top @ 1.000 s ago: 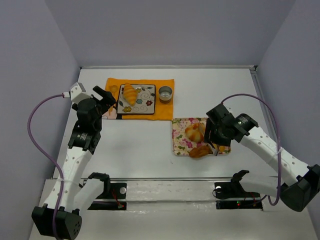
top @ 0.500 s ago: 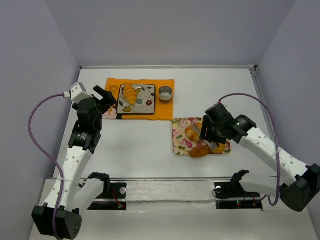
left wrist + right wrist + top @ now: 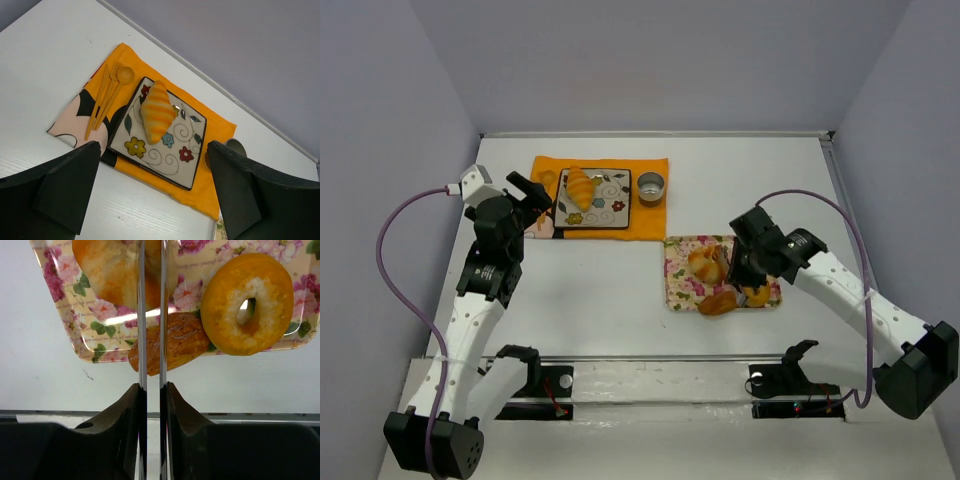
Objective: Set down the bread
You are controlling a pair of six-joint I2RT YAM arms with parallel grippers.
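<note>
Table (image 3: 600, 290): white, grey walls around.
Floral tray (image 3: 675, 292): right side, holding bread roll (image 3: 703, 265), pastry (image 3: 172, 340), doughnut (image 3: 247, 302).
Plate (image 3: 612, 212): on orange mat (image 3: 645, 222), carrying croissant (image 3: 579, 187).
Right hand (image 3: 728, 268): over roll, fingers nearly together.
Left hand (image 3: 535, 203): spread wide, beside mat.

Twin white-and-black arms (image 3: 470, 310)
White shells, black joints, a purple cable (image 3: 380, 250) along each; left claw (image 3: 533, 198) fingers (image 3: 65, 185) matte black.

You see the left gripper (image 3: 153, 147) spread wide, its dark fingers (image 3: 65, 185) in the bottom corners. Between them, on the white table (image 3: 45, 65), lies an orange mat (image 3: 215, 125). A striped bread (image 3: 157, 111) rests on the flowered plate (image 3: 165, 155), a wooden spoon (image 3: 114, 92) lies just left of it, and a cup (image 3: 235, 146) is at the mat's right edge.
</note>
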